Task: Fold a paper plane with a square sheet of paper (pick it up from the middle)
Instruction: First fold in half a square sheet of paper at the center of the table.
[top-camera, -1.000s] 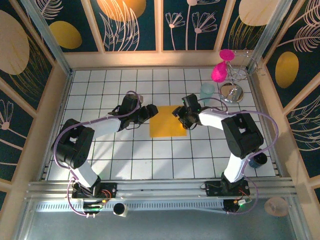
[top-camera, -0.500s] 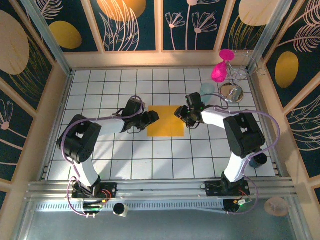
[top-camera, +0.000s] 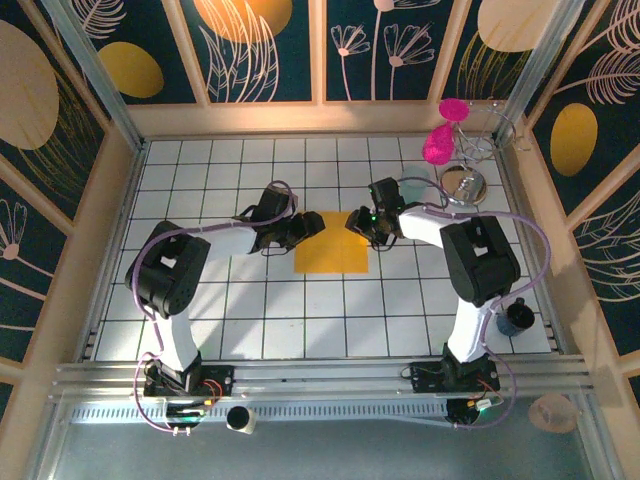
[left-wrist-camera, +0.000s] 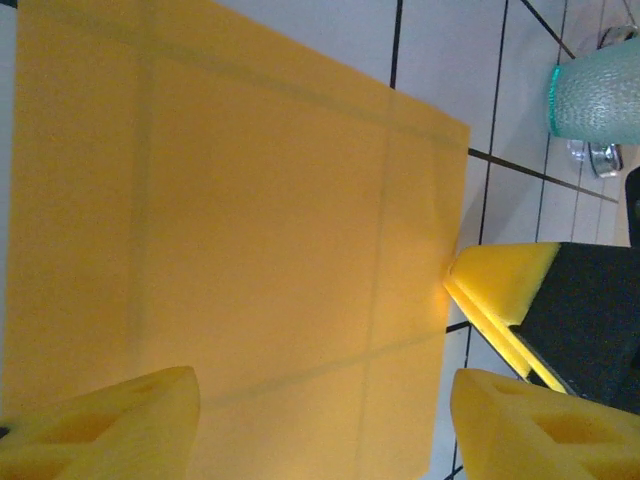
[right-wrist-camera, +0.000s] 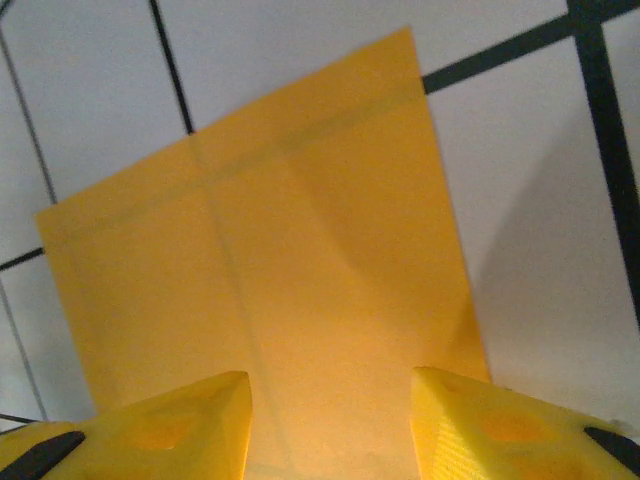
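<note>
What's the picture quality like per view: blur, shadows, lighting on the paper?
Top external: paper evenly lit; shadow bands cross the near table. Left wrist: paper sharp, tile lines showing through; left gripper blurred up close. Right wrist: right gripper equally soft, with a shadow on the table beside the paper.

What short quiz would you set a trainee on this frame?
1. True or false: the paper is unfolded.
2. Where do the left gripper and right gripper stand? A) at opposite sides of the paper B) both at its left side C) both behind its far edge
3. Fill in: in the left wrist view, the cup is ___ in colour.
Key: 1 true; 2 A; 3 teal.
</note>
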